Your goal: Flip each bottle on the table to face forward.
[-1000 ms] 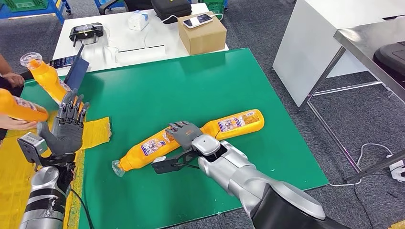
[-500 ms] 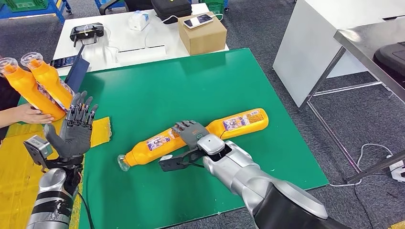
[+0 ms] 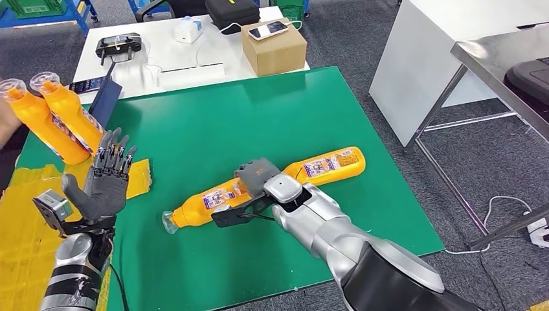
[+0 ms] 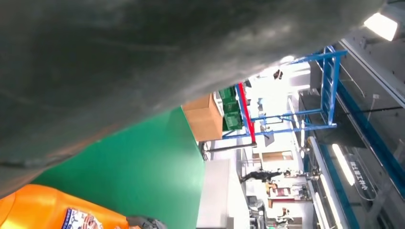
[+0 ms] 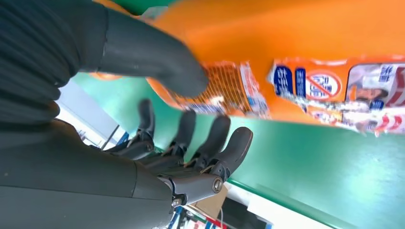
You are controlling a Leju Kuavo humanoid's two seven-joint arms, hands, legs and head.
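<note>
Near bottle: the orange bottle (image 3: pixel 208 203) is lying on its side on the green worktop (image 3: pixel 272 110), cap end pointing toward the robot's left, label turned partly up — likely the one being rolled so its face comes forward.

Second bottle: another orange bottle (image 3: pixel 324 164) is lying just beyond the right hand, its neck end hidden behind that hand, label showing on its upper side; whether it is touching the near bottle I cannot tell.

Right hand: the right hand (image 3: pixel 260 178) is sitting over the near bottle's wide end. In the right wrist view the thumb is pressing against the orange body (image 5: pixel 305 52) while the fingers (image 5: pixel 224 148) are hanging apart beside it, so it is touching and steadying, not clenching — a pose suited to rolling a bottle, I judge.

Left hand: the left hand (image 3: pixel 105 178) is being held up at the worktop's left edge, palm raised, fingers spread and released, holding nothing — seemingly waiting clear of the work.

Standing bottles: two more orange bottles (image 3: pixel 55 120) are leaning together at the far left, caps up, close beside a person's hand (image 3: pixel 8 113) at the frame edge.

Yellow sheet: a yellow sheet (image 3: pixel 136 176) is lying under the left hand's side of the worktop.

Step in hand: the turn of the near bottle seems under way, not finished.
</note>
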